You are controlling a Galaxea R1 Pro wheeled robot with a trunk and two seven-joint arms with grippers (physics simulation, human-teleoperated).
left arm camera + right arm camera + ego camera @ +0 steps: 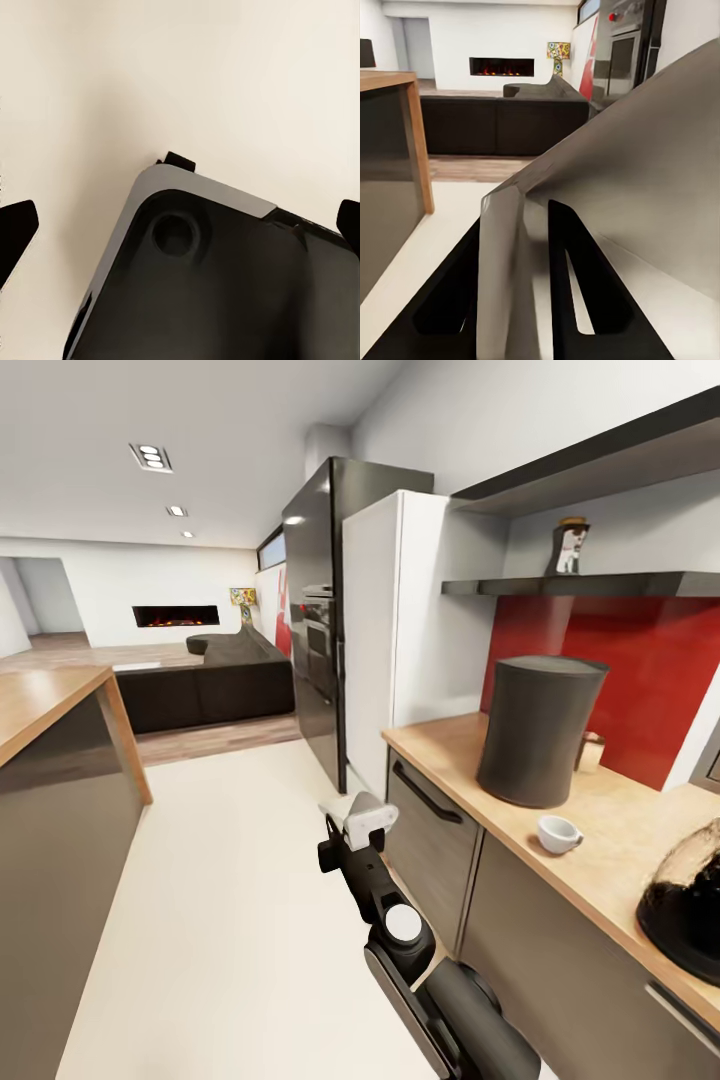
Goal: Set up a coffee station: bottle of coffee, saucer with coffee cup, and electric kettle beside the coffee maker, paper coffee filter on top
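Head view shows the wooden countertop [610, 840] running along the right, with a tall dark cylinder [538, 730] standing on it near the red backsplash [640, 680]. The white coffee cup [558, 834] sits on the bare wood just in front of that cylinder, no saucer under it. At the right edge a round glass pot of dark coffee [690, 905] is partly cut off. A small bottle-like figure [569, 547] stands on the dark shelf [600, 586] above.

The right arm reaches forward over the pale floor [230, 920], and its gripper [352, 830] hangs beside the cabinet front, well apart from the cup, below and to its left; the white paper coffee filter is held between the jaws. In the right wrist view its 2 dark fingers [577, 285] lie close together with a narrow gap, gripping the pale paper filter.

In the left wrist view the left gripper [180, 225] is spread wide, 1 fingertip [15, 225] at each picture edge, above the robot's dark base [225, 285].
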